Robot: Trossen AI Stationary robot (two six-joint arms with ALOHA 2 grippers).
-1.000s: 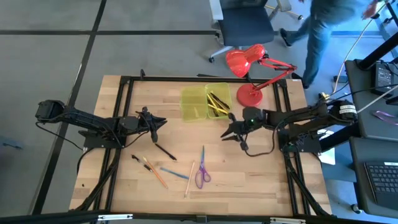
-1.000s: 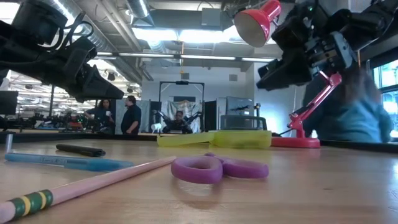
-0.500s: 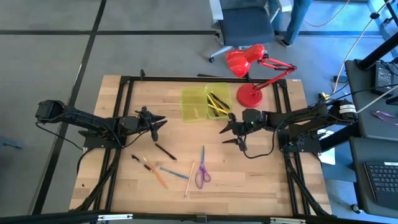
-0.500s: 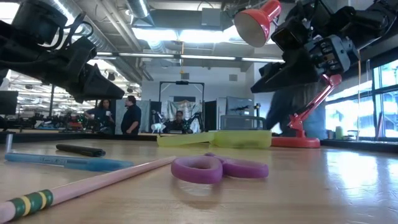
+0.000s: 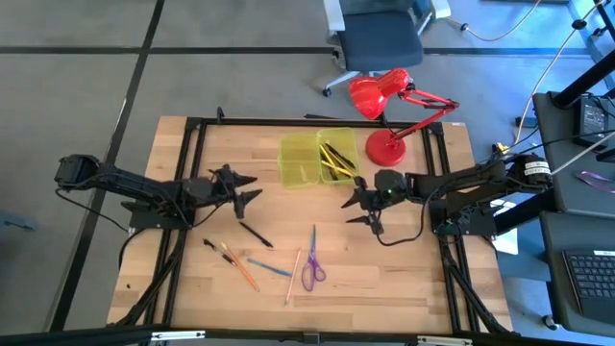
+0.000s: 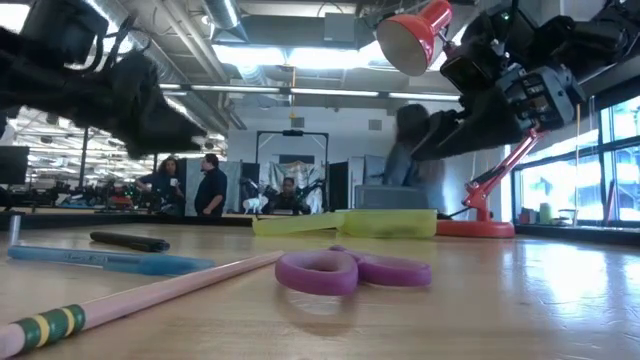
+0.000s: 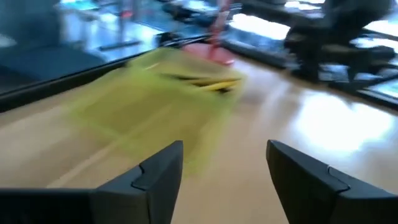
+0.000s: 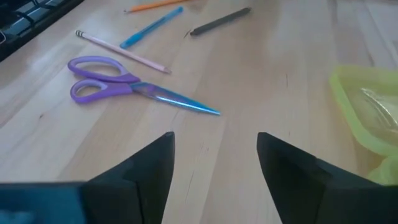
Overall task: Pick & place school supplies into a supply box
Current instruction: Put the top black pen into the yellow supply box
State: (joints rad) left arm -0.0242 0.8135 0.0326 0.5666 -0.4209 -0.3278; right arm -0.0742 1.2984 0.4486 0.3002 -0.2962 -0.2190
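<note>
While both arms hover over the wooden surface (image 5: 404, 279) with nothing held, step in hand reads as between deliveries, next pick not yet begun. Left gripper (image 5: 248, 186) spread wide and empty, above the surface left of centre, pointing toward the supply box (image 5: 319, 159). Right gripper (image 5: 356, 205) also spread wide and empty, just near of the box's right half, looking across the surface at the purple scissors (image 8: 118, 87). Supply box open at the far middle, a few yellow and dark pens (image 5: 335, 159) already in its right half, left half apparently bare; red lamp (image 5: 386, 106) just right of it. Remaining supplies scattered at near centre: black pen (image 5: 255, 234) closest under the left gripper, then orange pencil (image 5: 240, 269), blue pen (image 5: 268, 266), pale pink pencil (image 5: 291, 277), scissors at the right of the group. Next move probably calls for lowering one gripper over a single item, jaws straddling its thin shaft crosswise, closing, then carrying it to the box.
</note>
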